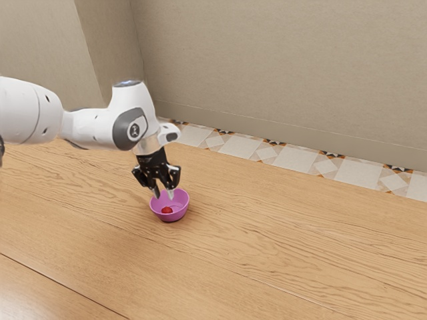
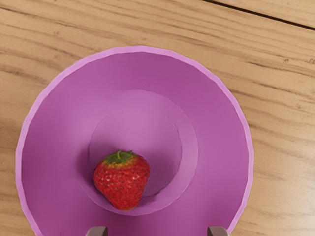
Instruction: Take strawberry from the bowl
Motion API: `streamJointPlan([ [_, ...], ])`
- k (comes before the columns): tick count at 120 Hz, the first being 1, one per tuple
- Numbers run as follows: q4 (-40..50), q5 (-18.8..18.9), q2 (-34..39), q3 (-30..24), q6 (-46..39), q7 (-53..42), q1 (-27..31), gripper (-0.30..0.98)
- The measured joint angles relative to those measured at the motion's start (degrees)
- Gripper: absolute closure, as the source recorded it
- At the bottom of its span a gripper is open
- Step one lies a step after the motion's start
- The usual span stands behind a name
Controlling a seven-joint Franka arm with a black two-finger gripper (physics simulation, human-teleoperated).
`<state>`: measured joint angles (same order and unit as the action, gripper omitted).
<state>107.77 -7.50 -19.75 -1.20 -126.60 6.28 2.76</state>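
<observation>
My gripper (image 1: 164, 195) points down over the purple bowl (image 1: 179, 214), its two fingers apart and their tips around the height of the rim. The red strawberry (image 1: 167, 210) lies on the bottom inside the bowl. In the wrist view the strawberry (image 2: 122, 180), with its green leafy top, rests off-center on the floor of the bowl (image 2: 211, 123). The fingertips of my gripper (image 2: 157, 231) stand wide apart with nothing held between them.
The bowl stands on a wooden table (image 1: 267, 247). Behind the table runs a patterned tile strip (image 1: 293, 160), with a beige wall (image 1: 287, 67) beyond it.
</observation>
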Motion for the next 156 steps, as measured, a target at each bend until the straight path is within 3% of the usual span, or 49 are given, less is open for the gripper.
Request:
streamJointPlan([
  [36, 1.1, -1.1, -1.9, 0.0, -1.9, 0.6, 0.7, 0.35],
  [96, -0.7, -2.3, -5.9, 0.3, -3.3, 1.1, 0.6, 0.53],
  [133, -2.2, -3.1, -8.3, 0.3, -3.7, 1.1, 1.0, 0.41],
  [156, -2.8, -2.9, -9.0, 0.7, -4.0, 1.2, 0.9, 0.55],
])
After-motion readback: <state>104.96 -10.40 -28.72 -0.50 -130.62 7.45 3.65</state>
